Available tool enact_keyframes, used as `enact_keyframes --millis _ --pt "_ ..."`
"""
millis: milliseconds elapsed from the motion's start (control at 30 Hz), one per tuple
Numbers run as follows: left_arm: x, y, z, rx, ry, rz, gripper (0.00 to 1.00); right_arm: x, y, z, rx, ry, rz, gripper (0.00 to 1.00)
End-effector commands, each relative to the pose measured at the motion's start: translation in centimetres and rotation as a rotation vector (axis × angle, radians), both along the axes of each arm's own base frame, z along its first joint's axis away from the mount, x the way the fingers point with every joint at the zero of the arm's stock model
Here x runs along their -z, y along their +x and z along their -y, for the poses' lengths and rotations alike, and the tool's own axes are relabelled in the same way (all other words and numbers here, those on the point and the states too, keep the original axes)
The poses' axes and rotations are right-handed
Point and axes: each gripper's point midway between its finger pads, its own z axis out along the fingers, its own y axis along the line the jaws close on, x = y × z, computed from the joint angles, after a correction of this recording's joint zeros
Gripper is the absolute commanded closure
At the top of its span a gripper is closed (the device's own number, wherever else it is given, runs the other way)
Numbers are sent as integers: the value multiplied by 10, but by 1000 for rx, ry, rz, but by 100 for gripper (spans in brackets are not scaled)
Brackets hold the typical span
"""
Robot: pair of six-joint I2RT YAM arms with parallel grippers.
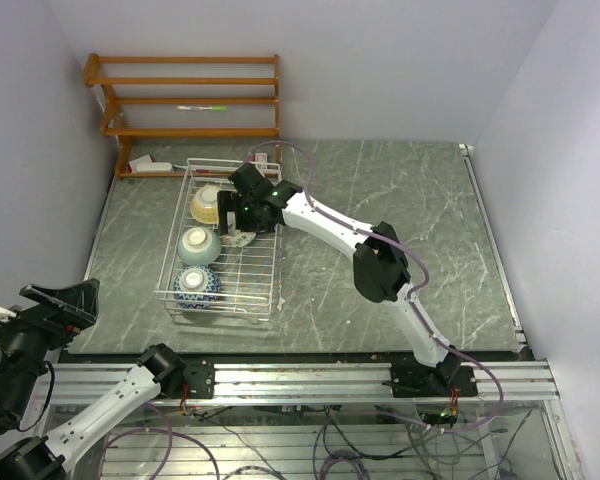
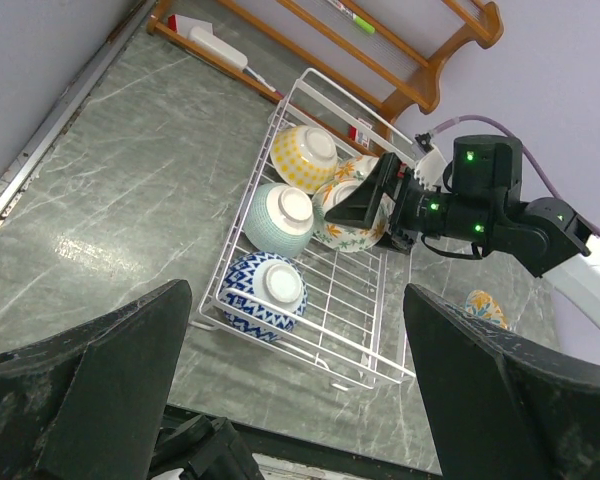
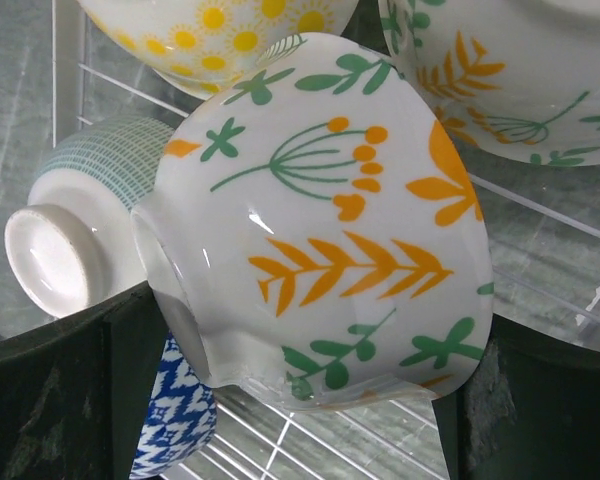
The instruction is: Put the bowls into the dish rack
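Grey-green marbled surface, enclosed by pale lilac walls, with a wooden shelf at the rear left. The right end effector is seen open around a floral bowl, which is between its two dark fingers. One finger is at each side of the bowl wall. The bowl is tilted in the rear right part of the dish rack.

The right arm is based at the near edge. It is raised to a bent elbow over mid-surface, and the forearm is extended back and left to the rack. The left end effector is spread wide and nothing is held. The left arm is folded at the near left corner, with the end effector pointed toward the rack.

The bowl between the fingers is white, with orange fronds and green sprigs, and its pale foot is turned to the left of the wrist view.

Three bowls are lined along the rack's left side, tipped so that their pale feet are shown: a yellow bowl at the rear, a mint-green bowl in the middle, and a blue bowl nearest. A second floral bowl is lodged just beside the yellow one. A sixth bowl is seen on the surface, right of the rack.
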Motion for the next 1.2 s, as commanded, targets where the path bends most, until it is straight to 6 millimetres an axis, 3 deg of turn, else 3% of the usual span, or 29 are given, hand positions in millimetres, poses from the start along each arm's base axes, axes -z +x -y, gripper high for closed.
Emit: enact_keyframes --millis 0,200,467,1167 --pt "0 0 -5 -19 -8 7 1 74 -20 59 -47 -340 -77 0" --pt "0 3 -2 -17 -1 4 1 82 -21 79 -61 -438 -57 0" --pt "0 6 0 -18 -1 2 1 68 -13 90 -68 -494 -3 0" --pt "1 6 1 -15 -2 3 1 -5 -26 48 -186 -205 -29 0"
